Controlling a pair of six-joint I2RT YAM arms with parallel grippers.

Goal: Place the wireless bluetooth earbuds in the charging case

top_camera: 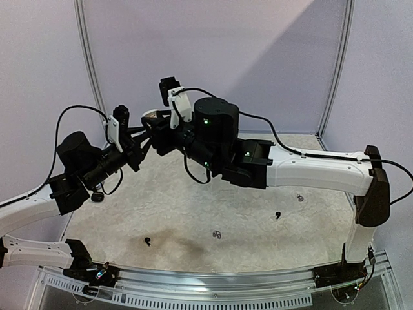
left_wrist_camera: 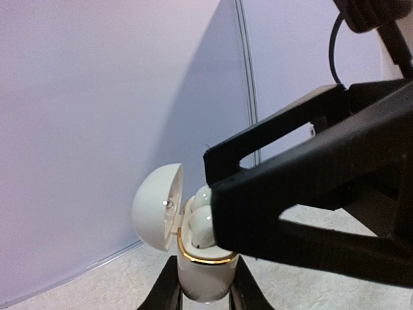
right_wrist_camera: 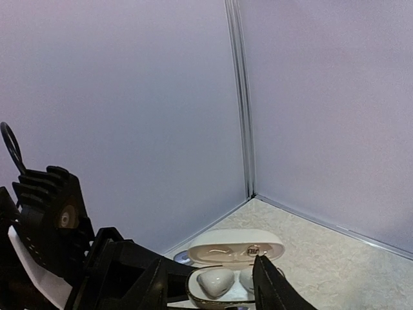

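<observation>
Left gripper (left_wrist_camera: 203, 292) clenched on the charging case (left_wrist_camera: 204, 276): its fingers pinch the lower body from both sides, and the case is upright and held off the surface. The lid (left_wrist_camera: 156, 206) is hinged open and swung back on the side away from the right gripper. A gold band runs round the mouth of the body. Two white earbuds (left_wrist_camera: 201, 223) sit in the wells, side by side, heads up. Right gripper (right_wrist_camera: 211, 276) released — its two black fingers stand apart, one on either side of the case mouth, nothing pinched between them. In the left wrist view those fingers cross in front of the case and hide its right side; whether they touch the body, cannot tell. In the top view both grippers meet tip to tip in the air over the far left part of the surface (top_camera: 258, 255). Lying on the surface: a black earbud (top_camera: 148, 241) close to the near edge, left of middle; a silvery earbud (top_camera: 217, 234) close to the near edge, about the middle; a second black earbud (top_camera: 278, 215) right of middle, further back from the near edge; a second silvery earbud (top_camera: 299, 197) beyond it, toward the right edge. All four lie well apart from one another — too small to tell how each is turned. Pale lilac wall panels (top_camera: 193, 51) stand behind the far edge and meet at the far right corner.
</observation>
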